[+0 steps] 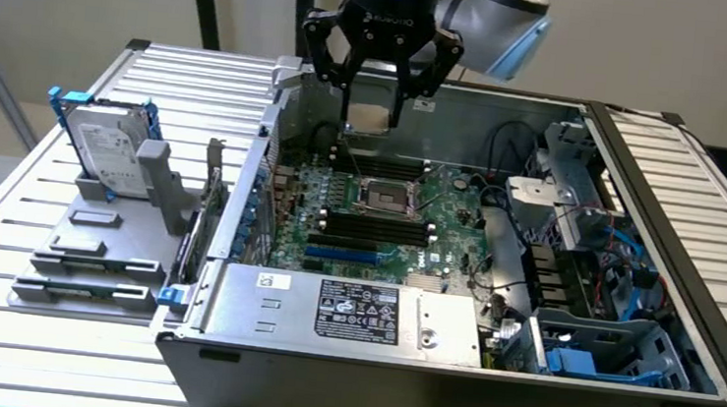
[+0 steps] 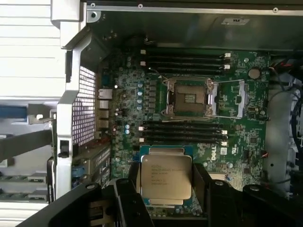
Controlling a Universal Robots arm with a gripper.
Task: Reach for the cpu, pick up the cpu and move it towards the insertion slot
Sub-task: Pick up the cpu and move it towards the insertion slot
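Observation:
My gripper (image 1: 371, 117) hangs above the open computer case with its two black fingers shut on the cpu (image 1: 371, 117), a small flat square chip with a pale metal top. In the wrist view the cpu (image 2: 166, 177) sits squarely between the fingers (image 2: 201, 182), held by opposite edges, its printed lid facing the camera. The insertion slot (image 1: 384, 198) is the square socket with a shiny metal frame and dark centre on the green motherboard, below the held chip and apart from it. The wrist view shows the insertion slot (image 2: 188, 97) with its metal load frame swung open beside it.
Long black memory slots (image 1: 375, 226) flank the socket on both sides. A grey hard drive (image 1: 111, 150) in a blue-edged frame stands on a grey fixture at the exterior view's left. The power supply (image 1: 347, 311) sits at the case front; cables and blue drive bays (image 1: 602, 343) fill the right.

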